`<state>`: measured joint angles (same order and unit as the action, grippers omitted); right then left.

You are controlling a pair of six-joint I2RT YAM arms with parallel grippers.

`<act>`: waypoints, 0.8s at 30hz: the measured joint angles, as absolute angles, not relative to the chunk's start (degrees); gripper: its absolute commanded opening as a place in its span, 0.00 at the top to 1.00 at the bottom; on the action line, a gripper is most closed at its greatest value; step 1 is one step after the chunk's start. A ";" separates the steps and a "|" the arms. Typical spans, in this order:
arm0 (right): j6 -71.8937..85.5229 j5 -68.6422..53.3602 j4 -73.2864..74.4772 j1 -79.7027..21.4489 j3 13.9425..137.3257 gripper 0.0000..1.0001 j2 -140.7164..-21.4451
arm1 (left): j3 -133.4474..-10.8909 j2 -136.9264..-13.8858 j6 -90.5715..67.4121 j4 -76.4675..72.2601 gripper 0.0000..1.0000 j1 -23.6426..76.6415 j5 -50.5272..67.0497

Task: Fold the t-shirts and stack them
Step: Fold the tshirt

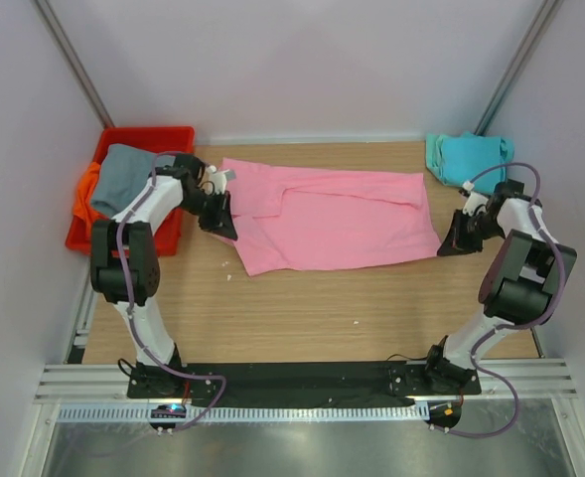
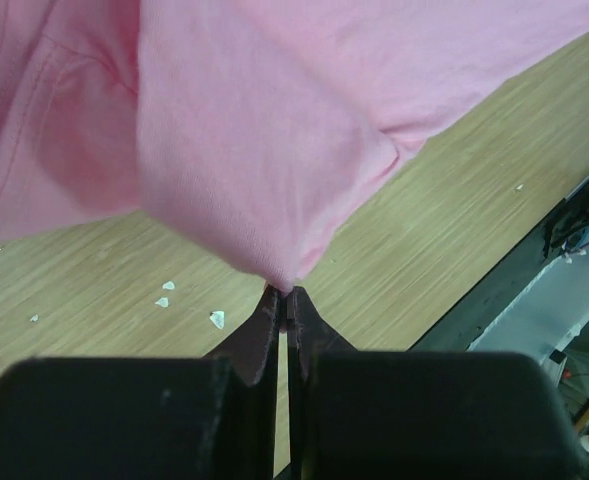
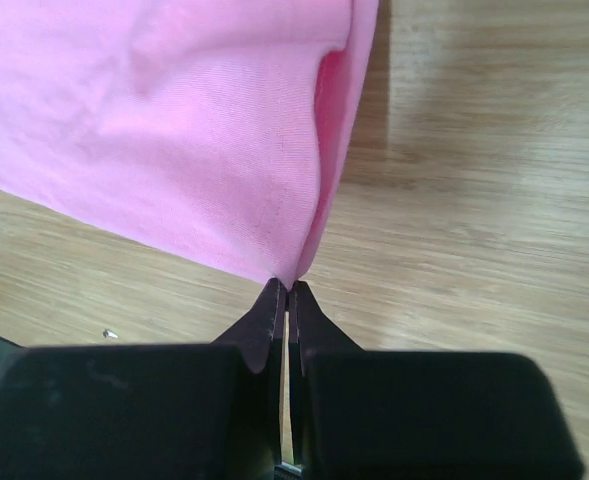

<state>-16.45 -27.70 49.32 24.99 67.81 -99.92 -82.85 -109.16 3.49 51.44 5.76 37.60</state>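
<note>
Since both hands are pinched tight on cloth, the hold is set for this step: the left hand (image 2: 282,292) has its fingers closed on a bunched corner of the pink t-shirt (image 1: 342,224), at the end nearest the red bin (image 1: 145,133). The right hand (image 3: 284,286) is closed on a doubled edge at the shirt's end farthest from the bin. Between them the shirt lies spread along the counter (image 1: 302,318), just beside the bin, partly folded over itself with one long crease. A grey t-shirt (image 1: 123,174) and an orange t-shirt (image 1: 85,194) sit in the bin. A teal t-shirt (image 1: 468,155) lies folded at the counter corner well away from the bin. I judge the pink cloth light, limp and a little stretchy. It will sag between the two hands and drape rather than hold a line, so corners and hems are the places to take it. Both layers should be caught together and the hands lifted evenly to keep the fold square.
</note>
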 measured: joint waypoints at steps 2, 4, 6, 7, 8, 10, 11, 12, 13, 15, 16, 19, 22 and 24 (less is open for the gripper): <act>-16.58 -27.92 50.00 24.95 69.14 0.98 -97.84 | -83.88 -107.63 3.53 52.05 1.00 5.76 37.98; -16.62 -28.36 50.35 24.93 70.46 0.99 -96.66 | -84.90 -106.13 3.57 52.60 1.00 5.74 38.63; -16.62 -28.77 50.54 24.93 71.20 0.99 -96.07 | -85.69 -105.06 3.60 53.15 1.00 5.76 39.07; -16.62 -28.97 50.78 24.93 71.35 0.99 -95.90 | -86.04 -104.62 3.62 53.45 1.00 5.76 39.20; -16.62 -29.15 51.00 24.93 71.46 0.99 -95.85 | -86.21 -104.29 3.64 53.58 1.00 5.76 39.38; -16.62 -29.56 51.40 24.93 71.48 0.99 -95.81 | -86.35 -103.81 3.66 54.02 1.00 5.74 39.83; -16.62 -29.76 51.62 24.93 71.48 0.99 -95.81 | -86.35 -103.63 3.68 54.28 1.00 5.74 40.05; -16.62 -29.98 51.81 24.93 71.48 0.99 -95.79 | -86.48 -103.48 3.68 54.76 1.00 5.74 40.25; -16.62 -30.06 51.92 24.93 71.48 0.99 -95.72 | -86.67 -103.44 3.68 55.09 1.00 5.76 40.40; -16.62 -30.41 52.23 24.93 71.57 0.99 -95.61 | -87.72 -103.44 3.70 55.94 1.00 5.74 40.66; -16.62 -30.61 52.36 24.93 71.70 0.99 -95.59 | -88.55 -103.44 3.68 56.51 1.00 5.74 40.80; -16.60 -31.09 52.40 24.93 72.42 0.99 -95.59 | -92.95 -103.44 3.66 58.43 1.00 5.76 41.41; -16.56 -31.57 52.36 24.93 73.56 0.99 -95.59 | -98.21 -103.44 3.49 59.77 1.00 5.76 42.48; -16.32 -32.12 52.29 24.93 74.39 0.99 -95.59 | -100.82 -103.44 3.40 60.42 1.00 5.76 43.09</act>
<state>-16.32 -32.12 52.29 24.93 74.39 -95.59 -100.82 -103.44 3.40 60.42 5.76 43.09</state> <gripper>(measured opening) 0.037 0.009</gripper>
